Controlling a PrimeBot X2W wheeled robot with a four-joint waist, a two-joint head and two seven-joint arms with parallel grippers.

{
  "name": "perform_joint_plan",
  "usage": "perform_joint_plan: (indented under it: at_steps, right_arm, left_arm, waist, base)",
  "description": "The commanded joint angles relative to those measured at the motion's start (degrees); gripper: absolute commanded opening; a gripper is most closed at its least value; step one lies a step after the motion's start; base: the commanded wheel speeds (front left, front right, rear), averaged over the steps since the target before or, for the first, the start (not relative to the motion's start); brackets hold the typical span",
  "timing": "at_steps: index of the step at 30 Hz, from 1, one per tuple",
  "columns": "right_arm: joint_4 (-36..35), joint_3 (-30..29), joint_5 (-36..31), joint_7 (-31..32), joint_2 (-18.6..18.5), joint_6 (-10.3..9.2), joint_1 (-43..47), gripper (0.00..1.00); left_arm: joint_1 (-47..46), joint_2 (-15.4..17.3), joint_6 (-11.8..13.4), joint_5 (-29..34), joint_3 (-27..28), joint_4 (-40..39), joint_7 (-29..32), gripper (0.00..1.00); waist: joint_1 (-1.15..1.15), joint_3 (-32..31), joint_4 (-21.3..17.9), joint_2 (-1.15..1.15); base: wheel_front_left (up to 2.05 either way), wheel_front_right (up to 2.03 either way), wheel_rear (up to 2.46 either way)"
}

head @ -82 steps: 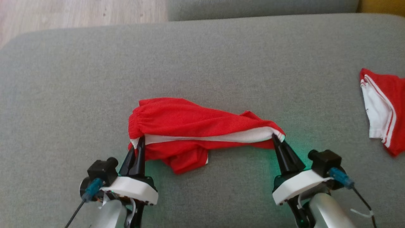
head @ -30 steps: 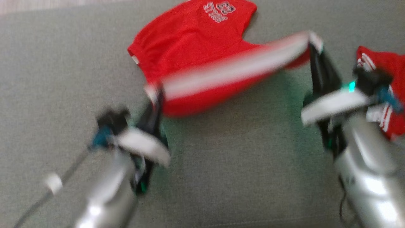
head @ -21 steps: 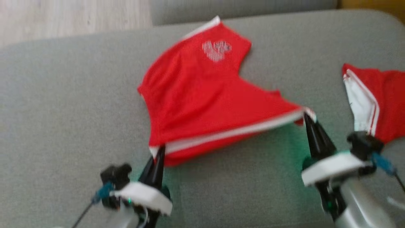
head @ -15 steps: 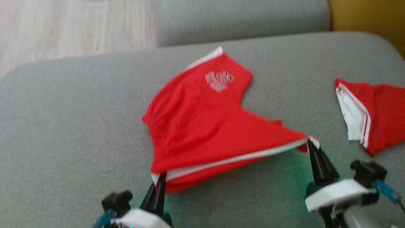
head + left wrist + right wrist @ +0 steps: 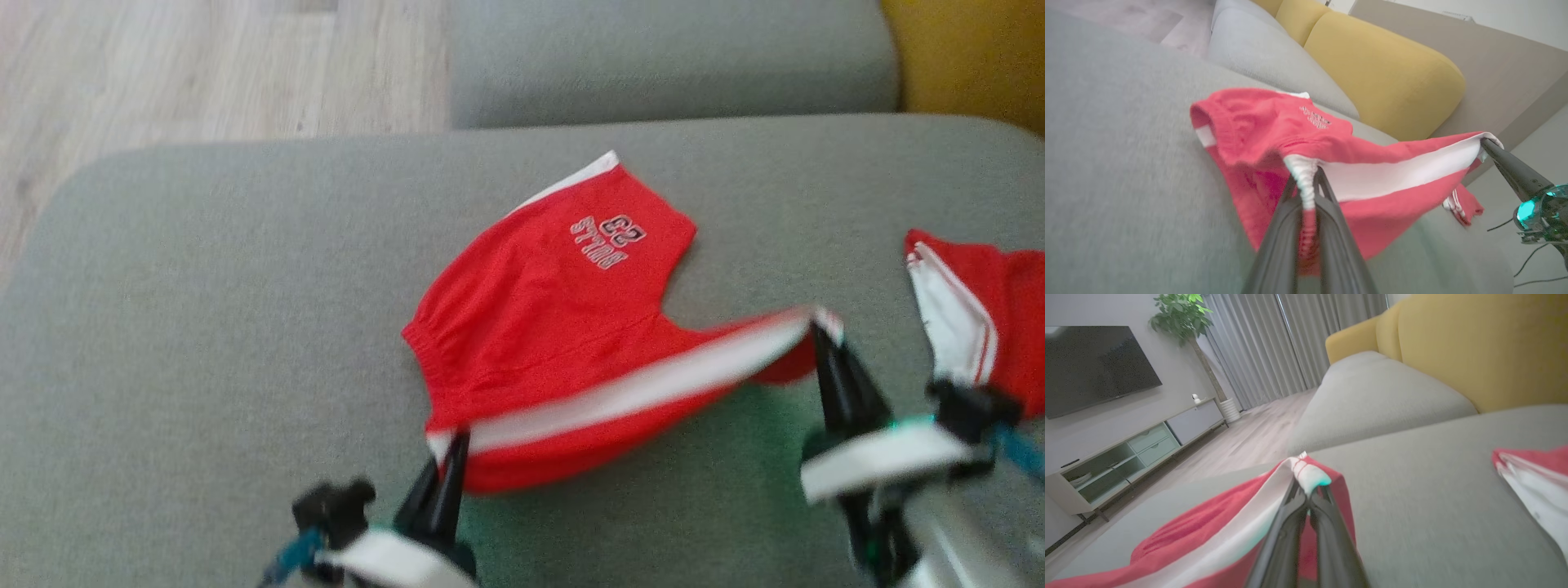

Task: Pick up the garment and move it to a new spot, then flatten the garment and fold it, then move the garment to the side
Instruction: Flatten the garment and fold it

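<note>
Support: grey fabric sofa seat (image 5: 204,327), rounded corners; red shorts (image 5: 555,327) with white side stripe, far part resting mid-seat; second red-and-white garment (image 5: 1004,327) lying near the right edge, well apart.

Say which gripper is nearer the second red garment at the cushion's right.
Right. The right gripper, shut on the shorts' corner, is just left of the second garment; the left gripper is farther left at the waistband.

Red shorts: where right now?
Head view: red shorts centre of grey cushion, striped edge held between left gripper and right gripper; second red garment to their right.
</note>
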Motion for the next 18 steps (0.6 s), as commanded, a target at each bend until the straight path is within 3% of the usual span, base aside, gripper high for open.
perform_joint_plan:
  at_steps: [1, 8, 18]
  right_arm:
    - [-1.52, 1.05, -0.77, 0.13, -1.55, -0.04, -5.96, 0.0]
    - [5.71, 1.18, -3.62, 2.9, -1.48, -0.04, -22.78, 0.0]
    - [21.46, 3.72, -7.97, 3.7, -0.58, -0.04, -42.38, 0.0]
  left_arm:
    - [-5.48, 0.18, 0.09, -0.61, 1.52, -2.31, -0.31, 0.0]
    - [-18.53, -1.28, 0.09, -2.38, -0.17, -2.62, -0.31, 0.0]
    - [-29.56, -3.14, 0.09, -3.17, 3.83, 2.04, -0.31, 0.0]
  waist:
    - [0.0, 2.79, 1.75, 0.0]
    - [0.0, 11.56, 6.06, 0.0]
    - [0.0, 20.5, 9.36, 0.0]
  base:
    - [0.0, 0.0, 0.0]
    - [0.0, 0.0, 0.0]
    - [0.0, 0.0, 0.0]
